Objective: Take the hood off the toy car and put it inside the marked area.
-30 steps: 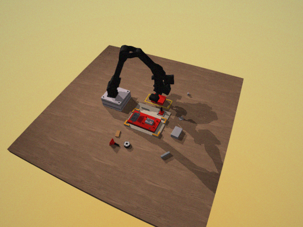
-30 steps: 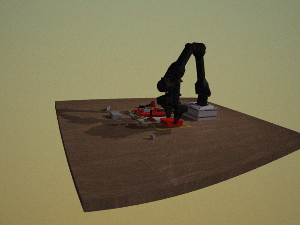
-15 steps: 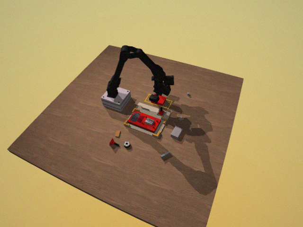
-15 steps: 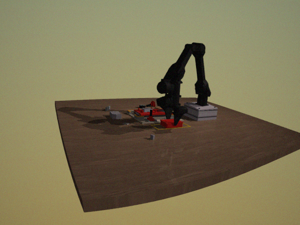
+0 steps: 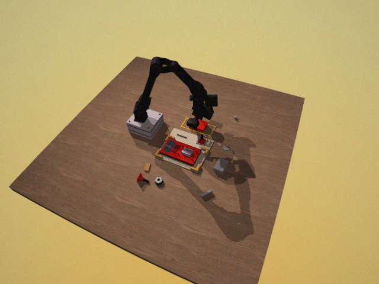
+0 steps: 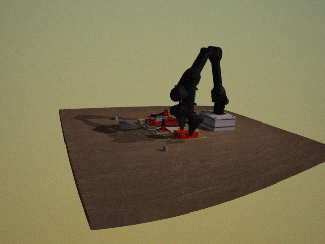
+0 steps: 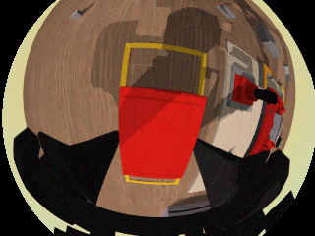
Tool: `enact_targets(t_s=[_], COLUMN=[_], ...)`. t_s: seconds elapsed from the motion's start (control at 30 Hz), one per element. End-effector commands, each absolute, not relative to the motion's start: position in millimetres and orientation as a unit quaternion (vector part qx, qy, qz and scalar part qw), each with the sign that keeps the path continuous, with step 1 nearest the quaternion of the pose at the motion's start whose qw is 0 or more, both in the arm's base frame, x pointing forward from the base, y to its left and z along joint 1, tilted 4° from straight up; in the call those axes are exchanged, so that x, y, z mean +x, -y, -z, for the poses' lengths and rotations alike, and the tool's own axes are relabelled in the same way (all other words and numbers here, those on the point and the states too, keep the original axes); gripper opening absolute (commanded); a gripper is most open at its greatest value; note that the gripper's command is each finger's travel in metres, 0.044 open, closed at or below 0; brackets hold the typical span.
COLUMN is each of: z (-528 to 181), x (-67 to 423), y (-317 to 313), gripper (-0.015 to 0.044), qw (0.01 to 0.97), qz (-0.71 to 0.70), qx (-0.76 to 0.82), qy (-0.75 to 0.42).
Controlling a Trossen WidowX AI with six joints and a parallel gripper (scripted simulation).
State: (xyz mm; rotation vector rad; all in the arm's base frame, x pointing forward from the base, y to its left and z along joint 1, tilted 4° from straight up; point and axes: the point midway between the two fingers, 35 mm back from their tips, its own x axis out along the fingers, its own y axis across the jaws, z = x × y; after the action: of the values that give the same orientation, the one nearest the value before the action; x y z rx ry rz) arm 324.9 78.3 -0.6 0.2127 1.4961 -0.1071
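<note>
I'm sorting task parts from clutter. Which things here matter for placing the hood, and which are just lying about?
Belongs to the job:
red hood
yellow marked area
toy car
gripper, opening around the hood

Lying about:
grey block
small grey brick
tan piece
red funnel-shaped piece
silver wheel
tiny grey cube
</note>
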Motion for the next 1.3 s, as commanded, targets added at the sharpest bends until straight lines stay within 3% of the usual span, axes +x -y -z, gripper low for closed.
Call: enact_targets(t_s=[0.0, 0.23, 1.27], z=[-7.5, -70.3, -70.3], x=[325.3, 319.9, 319.9], y=[-78.0, -74.4, -74.4], gripper=[0.0440, 0.0440, 0.0440], qw=[0.727, 0.727, 0.727], qz=[0.049, 0.050, 0.050], qx=[0.096, 0.095, 0.095], qy=[-0.678, -0.678, -0.678])
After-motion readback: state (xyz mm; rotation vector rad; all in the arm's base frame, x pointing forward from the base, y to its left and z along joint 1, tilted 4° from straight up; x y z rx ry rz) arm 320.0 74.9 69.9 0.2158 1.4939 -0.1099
